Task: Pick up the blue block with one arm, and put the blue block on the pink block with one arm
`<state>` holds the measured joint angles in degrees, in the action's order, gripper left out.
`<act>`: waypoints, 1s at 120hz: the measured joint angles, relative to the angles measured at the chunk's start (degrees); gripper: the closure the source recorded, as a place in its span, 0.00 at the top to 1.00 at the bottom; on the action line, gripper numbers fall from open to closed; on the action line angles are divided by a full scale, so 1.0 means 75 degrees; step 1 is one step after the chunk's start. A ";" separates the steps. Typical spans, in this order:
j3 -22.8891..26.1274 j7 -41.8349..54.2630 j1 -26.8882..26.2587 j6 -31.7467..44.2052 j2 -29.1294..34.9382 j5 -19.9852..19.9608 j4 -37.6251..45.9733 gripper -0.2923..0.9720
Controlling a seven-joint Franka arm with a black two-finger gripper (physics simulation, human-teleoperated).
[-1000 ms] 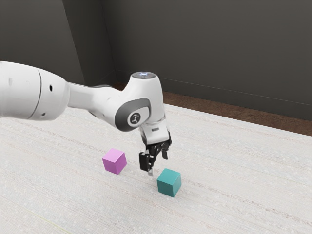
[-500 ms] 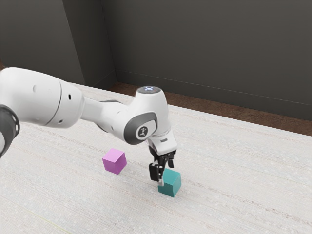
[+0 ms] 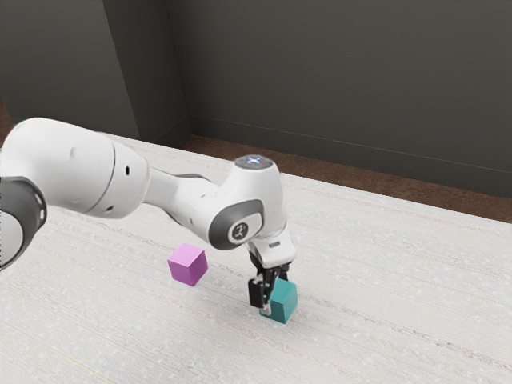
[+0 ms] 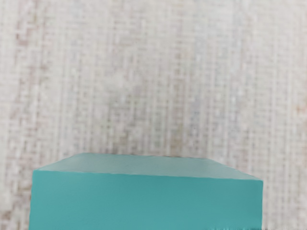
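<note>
Closing off-centre is the risk: the gripper (image 3: 269, 297) sits low at the blue block (image 3: 284, 298), at lower centre of the exterior view, and a skewed squeeze could twist it or shove it across the table (image 3: 400, 304). Whether the gripper is clamped on the block or loose I cannot tell. The pink block (image 3: 188, 265) lies apart, left of centre.

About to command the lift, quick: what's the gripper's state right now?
Gripper: low at the blue block, which rests on the table; whether it is open or shut on the block cannot be told.
</note>
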<state>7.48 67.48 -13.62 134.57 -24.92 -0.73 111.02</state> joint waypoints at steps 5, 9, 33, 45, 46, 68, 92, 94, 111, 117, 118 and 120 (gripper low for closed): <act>0.0006 0.0002 0.0000 0.0006 -0.0029 0.0030 0.0000 0.77; 0.0005 0.0004 -0.0004 0.0010 -0.0042 0.0043 0.0001 0.76; 0.0009 0.0008 0.0000 0.0032 -0.0043 0.0076 0.0001 0.53; 0.0003 -0.0005 0.0001 0.0052 0.0050 0.0096 0.0002 0.50; 0.0003 -0.0006 0.0001 0.0054 0.0063 0.0098 0.0004 0.50; 0.0001 -0.0027 0.0070 0.0040 0.0434 0.0114 0.0074 0.51; -0.0002 -0.0024 0.0319 -0.0268 0.1097 0.0114 0.0228 0.51; -0.0001 -0.0020 0.0361 -0.0306 0.1153 0.0114 0.0248 0.51; 0.0000 0.0012 0.0608 -0.0660 0.1503 0.0111 0.0424 0.51; 0.0000 0.0044 0.0693 -0.0788 0.1679 0.0106 0.0526 0.51; 0.0000 0.0051 0.0704 -0.0809 0.1709 0.0106 0.0547 0.51; 0.0001 0.0066 0.0730 -0.0852 0.1771 0.0105 0.0590 0.51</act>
<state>7.48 67.98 -8.15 128.17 -11.64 0.06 115.45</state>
